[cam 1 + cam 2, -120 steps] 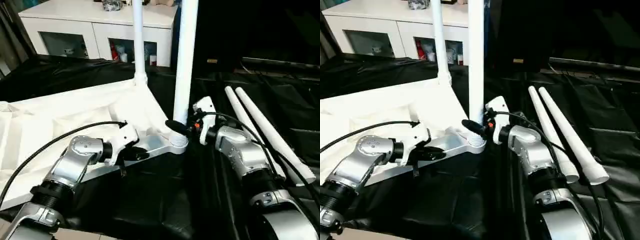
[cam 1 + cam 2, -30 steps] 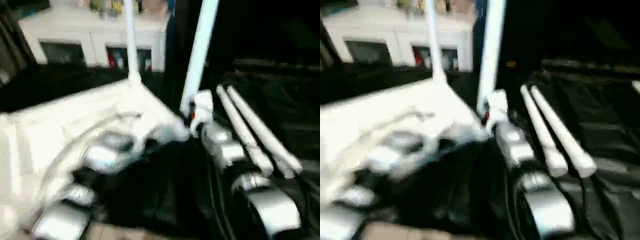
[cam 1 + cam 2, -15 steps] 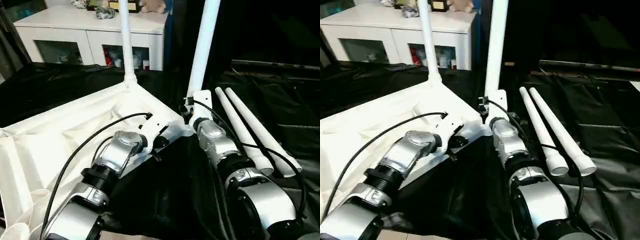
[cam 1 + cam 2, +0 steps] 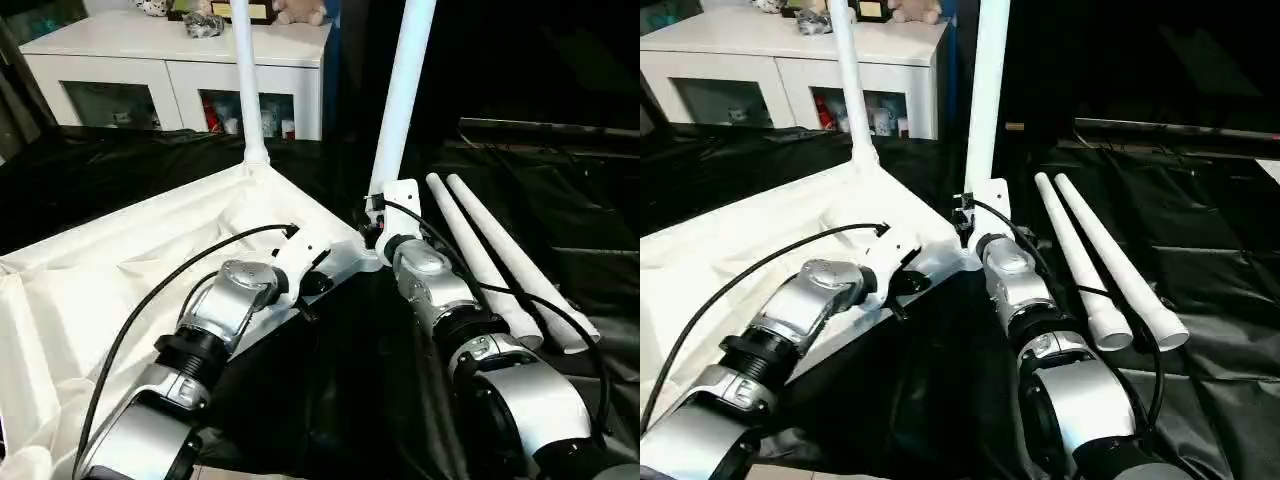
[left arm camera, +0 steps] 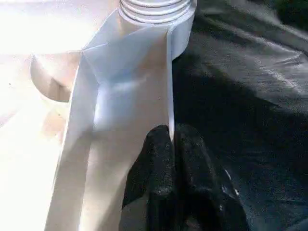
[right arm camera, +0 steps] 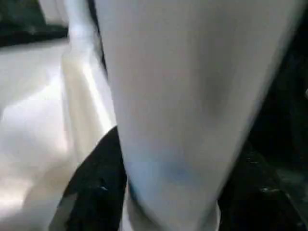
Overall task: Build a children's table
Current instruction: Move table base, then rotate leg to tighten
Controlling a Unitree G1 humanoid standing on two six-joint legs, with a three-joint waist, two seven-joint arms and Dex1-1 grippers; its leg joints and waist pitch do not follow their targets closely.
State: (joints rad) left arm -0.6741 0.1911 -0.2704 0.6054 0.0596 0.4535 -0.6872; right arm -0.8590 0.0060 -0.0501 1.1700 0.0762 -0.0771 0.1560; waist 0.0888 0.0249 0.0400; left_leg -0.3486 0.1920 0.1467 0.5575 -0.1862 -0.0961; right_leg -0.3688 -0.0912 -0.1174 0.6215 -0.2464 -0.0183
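1. Two legs stand upright in the upturned tabletop (image 4: 120, 270); the near leg (image 4: 400, 110) rises from its corner socket, the far leg (image 4: 243, 80) beyond.
2. The right gripper (image 4: 372, 222) clasps the near leg's base, likely seating it.
3. The left gripper (image 5: 173, 144) pinches the tabletop's rim, fingers nearly together, steadying it.
4. Two spare legs (image 4: 500, 260) lie on black sheeting, within the right arm's reach.

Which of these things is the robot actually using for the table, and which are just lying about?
In use:
white plastic tabletop
two upright white round legs

Just lying about:
two spare white legs lying on the black sheet
white cabinet with glass doors
small items on top of it
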